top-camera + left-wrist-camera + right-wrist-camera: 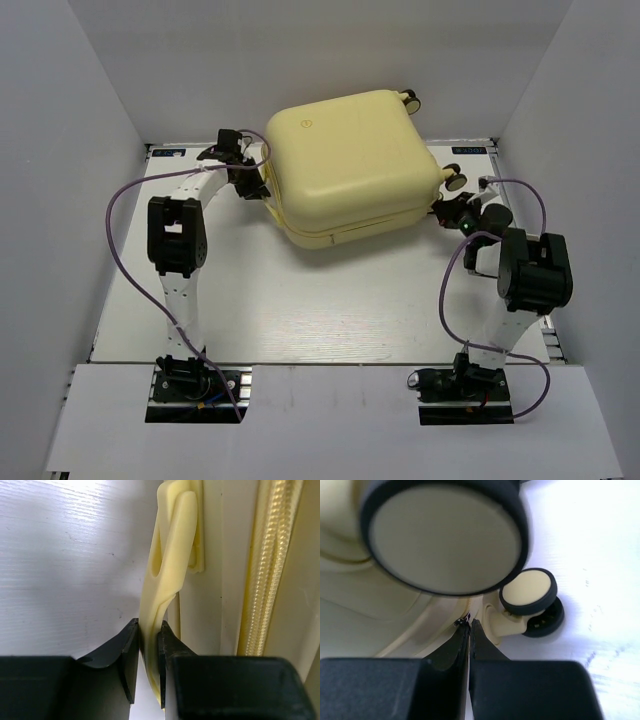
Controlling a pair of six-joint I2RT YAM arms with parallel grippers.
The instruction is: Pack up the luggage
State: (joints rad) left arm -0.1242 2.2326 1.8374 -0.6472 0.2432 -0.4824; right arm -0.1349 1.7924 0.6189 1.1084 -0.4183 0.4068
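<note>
Left pincer (pixel 149 623) clamped on luggage (pixel 350 165) handle (pixel 171 555) | right pincer (pixel 469 625) closed beside luggage wheel (pixel 445 535)

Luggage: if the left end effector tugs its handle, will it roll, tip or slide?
The luggage lies flat on its broad side, wheels pointing sideways, so it should slide rather than roll or tip. The handle looks bent in the left end effector, so it probably flexes before the case moves.
</note>
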